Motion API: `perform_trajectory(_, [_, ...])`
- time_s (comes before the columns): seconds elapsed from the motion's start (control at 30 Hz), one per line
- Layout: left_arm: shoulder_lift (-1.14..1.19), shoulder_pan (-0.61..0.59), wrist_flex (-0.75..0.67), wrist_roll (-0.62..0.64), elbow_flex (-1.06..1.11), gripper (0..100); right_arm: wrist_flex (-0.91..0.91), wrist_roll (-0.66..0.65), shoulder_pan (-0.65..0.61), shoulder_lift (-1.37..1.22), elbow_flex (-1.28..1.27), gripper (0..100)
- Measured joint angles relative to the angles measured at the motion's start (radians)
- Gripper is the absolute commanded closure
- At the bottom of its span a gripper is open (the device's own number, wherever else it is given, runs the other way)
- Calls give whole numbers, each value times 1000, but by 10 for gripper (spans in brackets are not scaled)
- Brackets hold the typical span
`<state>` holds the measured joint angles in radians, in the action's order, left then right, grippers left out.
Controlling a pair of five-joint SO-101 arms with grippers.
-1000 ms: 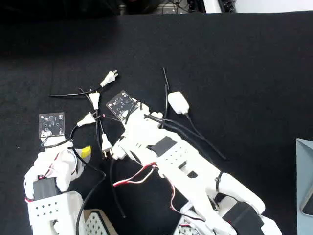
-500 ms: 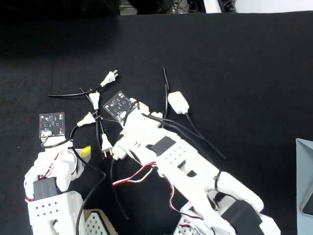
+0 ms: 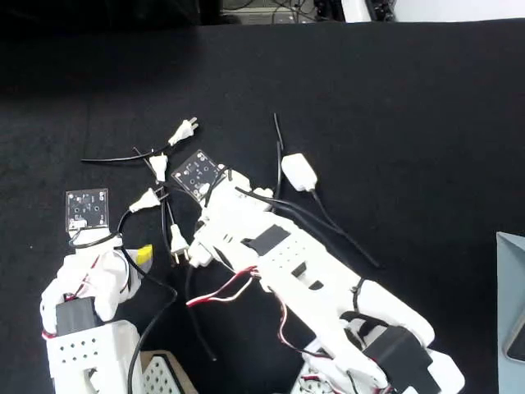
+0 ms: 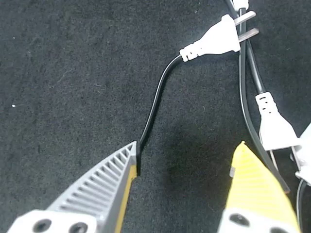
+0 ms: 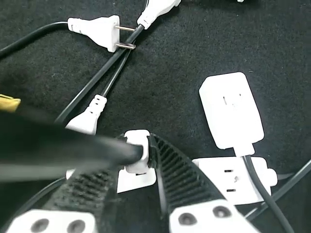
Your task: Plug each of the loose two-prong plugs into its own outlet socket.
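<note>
As the right claw (image 5: 138, 145), clenched on a white plug (image 5: 135, 137), has edged toward the dotted board (image 3: 197, 172), seating looks near, not done. Left claw (image 4: 188, 144) hangs released over the desk (image 3: 426, 123).

Plugs, sockets and arms, counted
Five white two-prong plugs (image 3: 187, 129) (image 3: 158, 167) (image 3: 145, 199) (image 3: 177, 240) (image 5: 137, 137), two white outlet sockets (image 5: 232, 109) (image 5: 233, 178), one further white block (image 5: 136, 180), possibly a third socket, two arms (image 3: 90, 287) (image 3: 312, 279).

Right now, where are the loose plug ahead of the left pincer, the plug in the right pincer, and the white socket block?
loose plug (image 4: 214, 41), left wrist view, white body
held plug (image 5: 135, 139), right wrist view, top end
socket block (image 5: 232, 109), right wrist view, slotted face
</note>
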<state>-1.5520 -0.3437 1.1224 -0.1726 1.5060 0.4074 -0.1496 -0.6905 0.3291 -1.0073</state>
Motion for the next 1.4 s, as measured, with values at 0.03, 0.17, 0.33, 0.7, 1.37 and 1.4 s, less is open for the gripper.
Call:
perform_trajectory(0.03, [0,0,0,0,0,697,9,0,2,18,-8,986])
perform_trajectory(0.17, [0,0,0,0,0,697,80,0,5,84,-23,986])
perform_trajectory(0.33, [0,0,0,0,0,697,91,0,6,103,-46,986])
perform_trajectory(0.7, [0,0,0,0,0,697,98,118,6,112,-48,986])
perform_trajectory(1.37, [0,0,0,0,0,697,250,284,6,215,0,986])
perform_trajectory(1.4, [0,0,0,0,0,697,262,295,6,245,0,985])
